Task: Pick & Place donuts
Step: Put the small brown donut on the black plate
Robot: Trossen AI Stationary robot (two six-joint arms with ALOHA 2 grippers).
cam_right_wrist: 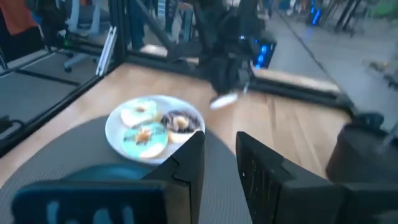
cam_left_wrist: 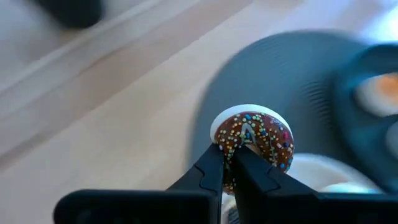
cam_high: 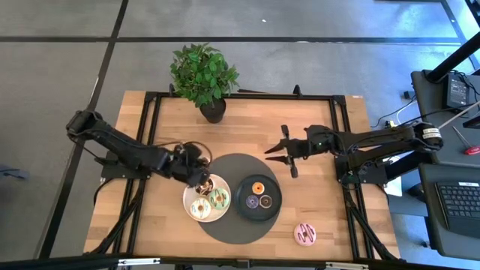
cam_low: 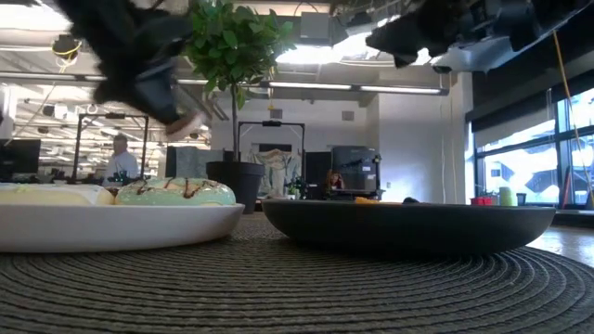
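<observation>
My left gripper (cam_high: 198, 177) hangs over the far-left rim of the white plate (cam_high: 225, 211), shut on a chocolate donut with coloured sprinkles (cam_left_wrist: 256, 135). On the plate lie a white donut (cam_high: 200, 209), a green one (cam_high: 218, 198) and a dark one (cam_right_wrist: 180, 121). The black plate (cam_high: 244, 208) holds an orange donut (cam_high: 257, 187), a purple one (cam_high: 253, 201) and a brown one (cam_high: 266, 201). A pink donut (cam_high: 305, 234) lies flat on the wood near the table's near edge. My right gripper (cam_high: 289, 155) is open in the air beyond the black plate, touching nothing. My left gripper pinches the chocolate donut by its ring at the near side (cam_left_wrist: 231, 144), one finger (cam_left_wrist: 210, 167) outside the ring and the other finger (cam_left_wrist: 249, 163) toward the hole. The donut is lifted clear; the low view shows it above the plate (cam_low: 188, 122), tilted.
Both plates sit on a round dark woven mat (cam_high: 229, 169). A potted plant (cam_high: 204, 75) stands at the table's far edge. Black frame rails (cam_high: 150, 127) run along the table's sides. Bare wood lies right of the mat, around the pink donut.
</observation>
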